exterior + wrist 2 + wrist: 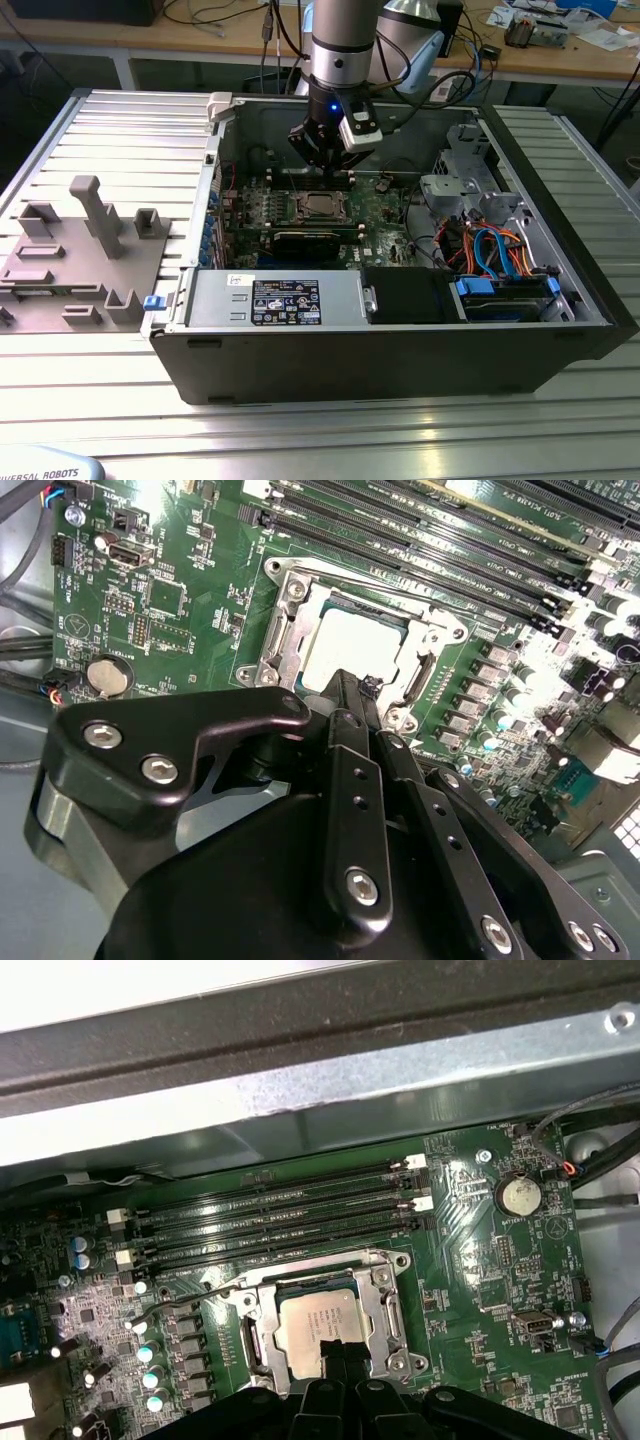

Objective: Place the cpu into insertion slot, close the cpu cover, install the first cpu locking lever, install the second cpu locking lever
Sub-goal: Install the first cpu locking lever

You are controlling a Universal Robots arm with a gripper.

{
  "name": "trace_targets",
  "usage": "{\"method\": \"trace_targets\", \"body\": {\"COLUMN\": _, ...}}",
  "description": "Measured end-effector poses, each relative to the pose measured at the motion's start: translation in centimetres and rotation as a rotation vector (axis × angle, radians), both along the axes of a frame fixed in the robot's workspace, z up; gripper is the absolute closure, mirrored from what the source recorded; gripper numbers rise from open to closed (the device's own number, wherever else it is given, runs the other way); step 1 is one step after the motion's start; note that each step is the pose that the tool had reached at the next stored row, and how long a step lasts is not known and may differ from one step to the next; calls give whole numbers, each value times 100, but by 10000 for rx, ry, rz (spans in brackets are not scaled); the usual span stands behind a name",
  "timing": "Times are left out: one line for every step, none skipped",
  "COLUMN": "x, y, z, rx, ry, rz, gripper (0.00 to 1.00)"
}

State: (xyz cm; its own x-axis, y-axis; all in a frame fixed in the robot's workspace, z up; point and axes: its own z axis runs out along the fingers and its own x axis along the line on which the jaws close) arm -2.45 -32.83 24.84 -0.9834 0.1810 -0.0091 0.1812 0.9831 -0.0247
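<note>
exterior view: the gripper (326, 162) hangs inside the open case (400, 345), low over the green board (390, 215) and just above the slot (304, 207). the cpu (322, 206) lies in the slot as a pale square.

second wrist view: the gripper (350, 684) has its two black fingers (345, 750) drawn together to one tip with nothing between them, so it looks closed and empty. the tip sits just over the near edge of the cover (283, 645). the cover lies flat around the cpu (350, 645), whose silver top shows through the open middle.

first wrist view: the cpu (318, 1332) is seated and framed by the cover (385, 1305), next to the memory slots (270, 1220). a thin wire lever (185, 1298) juts out from the socket side and seems unlatched. the gripper (340, 1360) is at the opposite edge of the socket, apart from the lever.

judgement: seating the cpu and closing the cover look done, and the lever steps are in hand. locking calls for a closed tip pressing the wire down and sideways under its hook without slipping onto the board parts beside it.
</note>
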Motion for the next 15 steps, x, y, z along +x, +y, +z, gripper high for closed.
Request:
{"method": "trace_targets", "body": {"x": 0, "y": 0, "z": 0, "rx": 0, "ry": 0, "rz": 7, "gripper": 89}}
{"method": "trace_targets", "body": {"x": 0, "y": 0, "z": 0, "rx": 0, "ry": 0, "rz": 12, "gripper": 89}}
{"method": "trace_targets", "body": {"x": 0, "y": 0, "z": 0, "rx": 0, "ry": 0, "rz": 17, "gripper": 89}}
{"method": "trace_targets", "body": {"x": 0, "y": 0, "z": 0, "rx": 0, "ry": 0, "rz": 22, "gripper": 89}}
{"method": "trace_targets", "body": {"x": 0, "y": 0, "z": 0, "rx": 0, "ry": 0, "rz": 31, "gripper": 89}}
{"method": "trace_targets", "body": {"x": 0, "y": 0, "z": 0, "rx": 0, "ry": 0, "rz": 40, "gripper": 89}}
{"method": "trace_targets", "body": {"x": 0, "y": 0, "z": 0, "rx": 0, "ry": 0, "rz": 45, "gripper": 89}}
{"method": "trace_targets", "body": {"x": 0, "y": 0, "z": 0, "rx": 0, "ry": 0, "rz": 49, "gripper": 89}}
{"method": "trace_targets", "body": {"x": 0, "y": 0, "z": 0, "rx": 0, "ry": 0, "rz": 56, "gripper": 89}}
{"method": "trace_targets", "body": {"x": 0, "y": 0, "z": 0, "rx": 0, "ry": 0, "rz": 62, "gripper": 89}}
{"method": "trace_targets", "body": {"x": 0, "y": 0, "z": 0, "rx": -1, "ry": 0, "rz": 67, "gripper": 89}}
{"method": "trace_targets", "body": {"x": 0, "y": 0, "z": 0, "rx": 0, "ry": 0, "rz": 71, "gripper": 89}}
{"method": "trace_targets", "body": {"x": 0, "y": 0, "z": 0, "rx": 0, "ry": 0, "rz": 78, "gripper": 89}}
{"method": "trace_targets", "body": {"x": 0, "y": 0, "z": 0, "rx": 0, "ry": 0, "rz": 83, "gripper": 89}}
{"method": "trace_targets", "body": {"x": 0, "y": 0, "z": 0, "rx": 0, "ry": 0, "rz": 87, "gripper": 89}}
